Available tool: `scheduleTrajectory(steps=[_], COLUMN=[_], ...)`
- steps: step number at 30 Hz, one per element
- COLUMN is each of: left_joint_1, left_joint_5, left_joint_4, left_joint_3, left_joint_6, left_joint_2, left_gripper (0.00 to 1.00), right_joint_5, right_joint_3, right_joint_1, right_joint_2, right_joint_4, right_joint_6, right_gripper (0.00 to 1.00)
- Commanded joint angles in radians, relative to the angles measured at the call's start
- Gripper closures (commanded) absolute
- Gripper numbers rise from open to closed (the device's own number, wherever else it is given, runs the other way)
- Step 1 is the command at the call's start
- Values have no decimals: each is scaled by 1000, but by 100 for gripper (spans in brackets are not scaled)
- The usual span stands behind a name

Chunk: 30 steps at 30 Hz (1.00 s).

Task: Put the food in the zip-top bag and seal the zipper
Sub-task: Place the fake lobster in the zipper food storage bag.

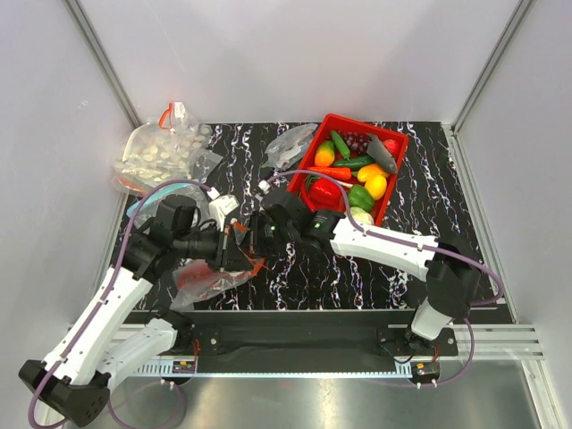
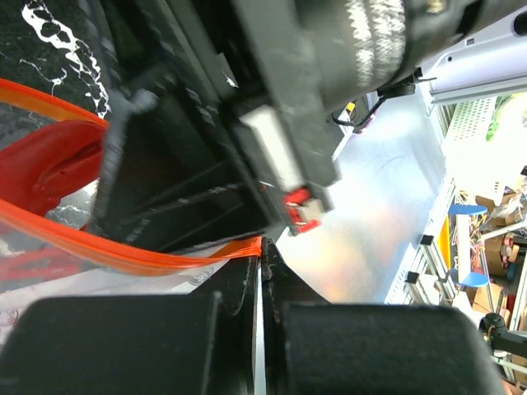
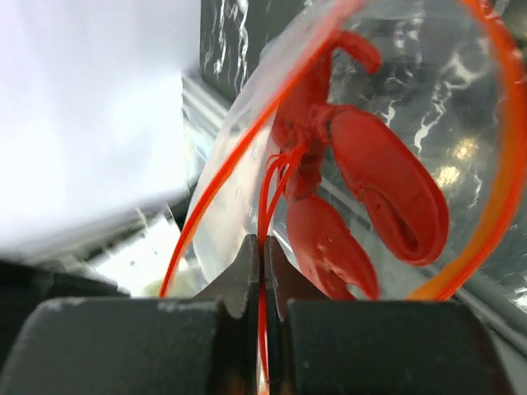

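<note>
Right gripper (image 3: pixel 262 247) pinched shut on lobster's thin red feelers; left gripper (image 2: pixel 263 251) clamps zipper; red lobster (image 3: pixel 387 189) inside zip-top bag (image 1: pixel 206 284).

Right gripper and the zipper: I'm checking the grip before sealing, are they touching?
Not touching. The right wrist view shows the lobster's thin red feelers running straight into the shut right gripper, pinched between its tips.
</note>
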Motion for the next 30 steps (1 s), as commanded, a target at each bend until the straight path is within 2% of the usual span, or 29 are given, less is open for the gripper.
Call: scheduleTrajectory(steps=[1,5,8,22,26,27,30], left_joint_1=[-28,-60,-84,-133,-133,-131,-133], left_joint_5=[36,36,38,49,47,47,44], left_joint_4=[132,166,193,282,276,275,273], left_joint_3=[2,2,-3,-40,-40,-37,-43], left_joint_6=[-36,-57,-75,-109,-103,-102,-100], left_joint_2=[-22,-26,-28,-23,-41,-48,-61], left_gripper=[100,100,100,100,100,100,100], right_joint_5=[145,331,423,454,494,503,512], right_joint_3=[-43,-204,-209,-149,-161,-167,-225], right_joint_1=[14,19,30,100,100,100,99], right_joint_2=[-34,-155,-181,-111,-161,-175,-239], right_joint_4=[45,154,124,122,87,78,100], right_joint_6=[285,430,471,455,355,306,177], right_gripper=[100,100,100,100,85,72,48])
